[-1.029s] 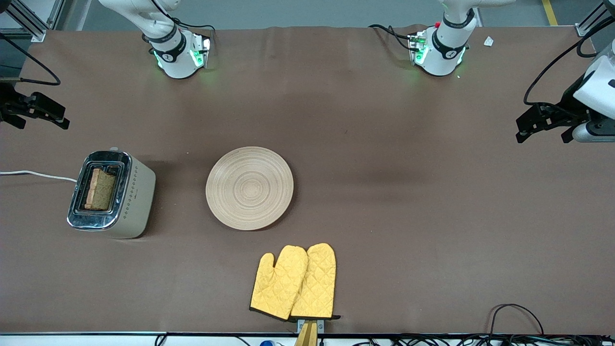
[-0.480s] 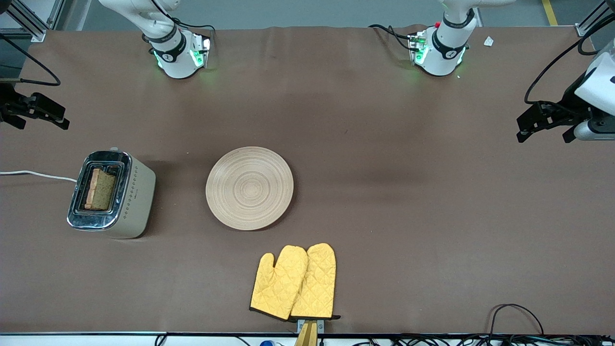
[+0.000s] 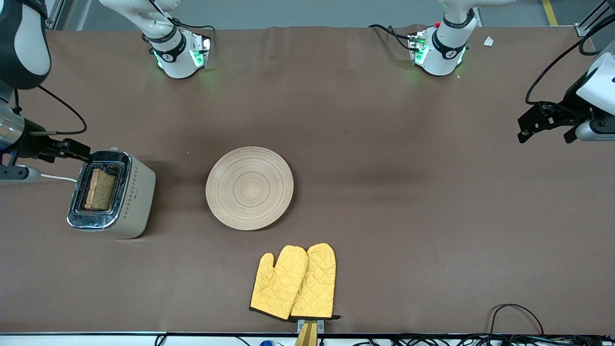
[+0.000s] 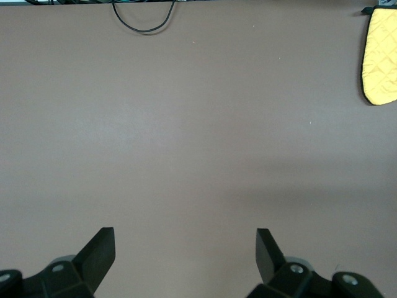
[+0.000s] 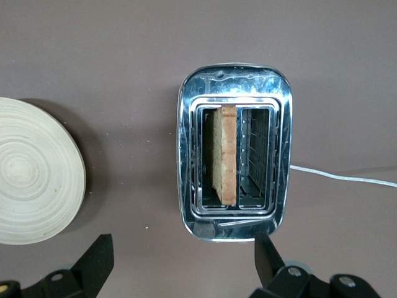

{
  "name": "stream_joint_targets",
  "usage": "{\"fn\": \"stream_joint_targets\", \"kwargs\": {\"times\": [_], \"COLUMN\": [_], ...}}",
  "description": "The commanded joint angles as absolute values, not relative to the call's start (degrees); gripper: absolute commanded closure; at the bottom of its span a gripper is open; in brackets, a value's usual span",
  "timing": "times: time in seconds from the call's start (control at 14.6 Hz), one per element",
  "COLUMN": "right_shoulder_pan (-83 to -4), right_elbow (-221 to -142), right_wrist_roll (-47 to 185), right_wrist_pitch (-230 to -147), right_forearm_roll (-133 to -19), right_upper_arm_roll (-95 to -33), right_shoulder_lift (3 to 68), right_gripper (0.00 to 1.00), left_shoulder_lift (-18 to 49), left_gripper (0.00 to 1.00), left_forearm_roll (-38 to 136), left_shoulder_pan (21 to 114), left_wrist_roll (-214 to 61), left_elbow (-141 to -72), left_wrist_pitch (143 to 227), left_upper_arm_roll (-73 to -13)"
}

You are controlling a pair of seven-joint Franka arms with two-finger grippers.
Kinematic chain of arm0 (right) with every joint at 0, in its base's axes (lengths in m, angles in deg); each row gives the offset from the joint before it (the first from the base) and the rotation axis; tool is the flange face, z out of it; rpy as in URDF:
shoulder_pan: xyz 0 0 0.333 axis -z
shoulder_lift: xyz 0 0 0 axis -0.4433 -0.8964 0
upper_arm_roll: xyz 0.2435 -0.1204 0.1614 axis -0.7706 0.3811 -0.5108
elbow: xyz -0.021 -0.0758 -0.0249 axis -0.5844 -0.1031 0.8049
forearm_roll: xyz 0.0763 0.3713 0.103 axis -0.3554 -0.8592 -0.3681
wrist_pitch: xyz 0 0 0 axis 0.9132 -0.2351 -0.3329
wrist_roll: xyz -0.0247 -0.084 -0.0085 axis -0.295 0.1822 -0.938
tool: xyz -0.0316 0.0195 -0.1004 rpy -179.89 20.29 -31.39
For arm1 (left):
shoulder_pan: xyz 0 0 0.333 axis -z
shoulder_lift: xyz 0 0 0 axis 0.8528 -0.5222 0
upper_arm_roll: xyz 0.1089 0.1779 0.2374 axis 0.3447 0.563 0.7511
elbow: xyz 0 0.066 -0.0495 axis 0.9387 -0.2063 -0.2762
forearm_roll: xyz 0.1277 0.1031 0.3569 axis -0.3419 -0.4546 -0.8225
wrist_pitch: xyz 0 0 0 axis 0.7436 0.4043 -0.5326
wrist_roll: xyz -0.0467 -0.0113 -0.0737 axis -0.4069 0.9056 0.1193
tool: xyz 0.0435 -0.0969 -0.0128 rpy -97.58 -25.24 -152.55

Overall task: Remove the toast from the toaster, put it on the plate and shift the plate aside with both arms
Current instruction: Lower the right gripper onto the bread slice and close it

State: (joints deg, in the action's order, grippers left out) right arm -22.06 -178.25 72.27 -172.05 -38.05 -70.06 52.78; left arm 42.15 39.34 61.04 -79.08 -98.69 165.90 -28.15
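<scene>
Brown table cover [image 3: 384,216], grey floor [image 3: 298,12], aluminium frame posts [image 3: 588,21]

Brown table [image 3: 384,192], plate [image 3: 249,188], toaster [image 3: 113,194] (corded), yellow mitts [image 3: 294,282]

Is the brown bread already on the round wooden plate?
No, the brown bread slice stands in the shiny toaster's slot, and the round wooden plate is bare.

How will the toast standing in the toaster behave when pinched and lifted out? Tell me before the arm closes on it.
The toast looks thin and porous, so probably light and easy to crush. It stands upright in one slot of the toaster, so it should lift straight but may catch the slot's wire guides. The right pincer, open, is over the toaster; the left pincer waits open over bare table.
</scene>
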Motion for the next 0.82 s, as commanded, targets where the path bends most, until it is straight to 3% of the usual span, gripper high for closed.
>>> {"fn": "stream_joint_targets", "kwargs": {"times": [0.0,0.75], "right_shoulder_pan": [-21.2,-20.6], "right_elbow": [-179.2,-181.2], "right_wrist_roll": [72.5,72.4], "right_wrist_pitch": [-175.0,-182.3], "right_forearm_roll": [-38.5,-35.9], "right_upper_arm_roll": [-70.7,-69.3], "right_shoulder_lift": [51.0,43.1], "right_gripper": [0.0,0.0], "left_shoulder_lift": [40.8,40.5], "left_gripper": [0.0,0.0], "left_forearm_roll": [38.3,38.2], "left_shoulder_pan": [61.3,61.1], "left_wrist_roll": [-78.7,-78.7], "left_elbow": [-96.8,-96.8], "left_wrist_pitch": [165.9,166.1], "left_upper_arm_roll": [-28.2,-28.2]}}
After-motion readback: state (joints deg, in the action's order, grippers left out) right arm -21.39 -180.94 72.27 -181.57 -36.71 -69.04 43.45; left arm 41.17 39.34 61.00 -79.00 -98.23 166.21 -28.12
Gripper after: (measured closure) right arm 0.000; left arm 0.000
